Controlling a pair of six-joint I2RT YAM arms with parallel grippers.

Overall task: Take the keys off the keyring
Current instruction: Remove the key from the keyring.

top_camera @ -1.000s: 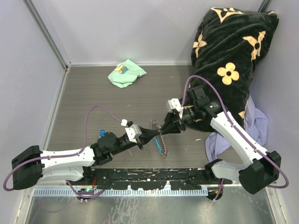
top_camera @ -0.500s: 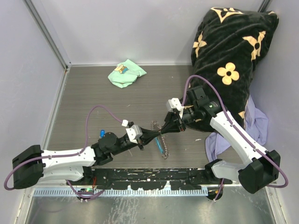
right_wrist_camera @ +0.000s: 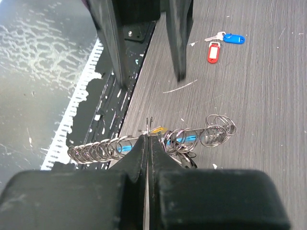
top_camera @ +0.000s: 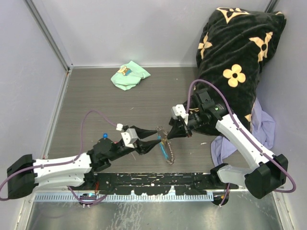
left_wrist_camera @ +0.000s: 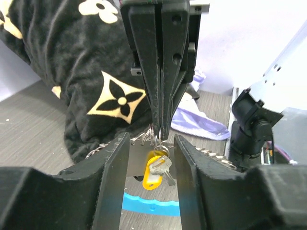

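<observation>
A grey wood-grain tabletop (top_camera: 96, 96), with a black flowered blanket (top_camera: 235, 52) heaped at the far right. Above the middle, the right hand (top_camera: 167, 134) is pinched shut on the keyring (right_wrist_camera: 192, 136), whose chain droops toward the tabletop. A yellow-tagged key (left_wrist_camera: 154, 173) dangles from it. The left hand (top_camera: 158, 136) faces it, fingers apart and holding nothing, with that key just beyond their gap. A red-tagged key (right_wrist_camera: 213, 51) and a blue-tagged key (right_wrist_camera: 233, 38) lie loose, already off. The step in hand looks like taking the yellow one; next, the left hand would need to close on its tag and work it round the coil.

My left arm (top_camera: 62, 167) and right arm (top_camera: 240, 136): white shells, black joints, purple cables (top_camera: 202, 80), black bases flanking the rail (top_camera: 158, 182); left gripper (top_camera: 158, 136) black with a white bracket.
</observation>
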